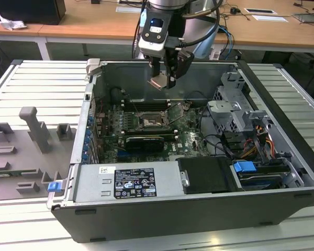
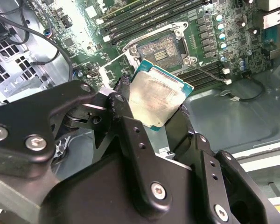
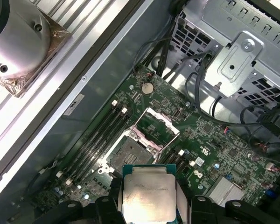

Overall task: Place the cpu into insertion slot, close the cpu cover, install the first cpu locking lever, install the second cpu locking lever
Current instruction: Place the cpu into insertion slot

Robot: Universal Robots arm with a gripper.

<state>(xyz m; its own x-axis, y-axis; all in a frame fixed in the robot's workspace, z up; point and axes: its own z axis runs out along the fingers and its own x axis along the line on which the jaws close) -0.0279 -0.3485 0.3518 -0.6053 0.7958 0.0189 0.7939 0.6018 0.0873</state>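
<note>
Clearly the gripper [image 1: 163, 79] was closed on the cpu [image 1: 159, 82]. Its fingers [image 2: 122, 100] pinched two opposite edges, leaving the dull metal face and the underside free, which I judge suited lowering the chip flat into a socket. The chip hung in the air, well above the insertion slot [image 1: 149, 121], which lay below the gripper inside the open computer case [image 1: 146, 219]. The cpu cover [image 3: 156, 127] stood swung up just beyond the slot, presumably so the socket was open to receive the chip.

The exterior view gave the gripper's height over the board. The first wrist view looked down past the chip and put the slot [image 3: 129, 156] just ahead of the fingertips, so I judged the two not yet aligned. The second wrist view showed the grip itself, one finger against each side of the chip.
</note>
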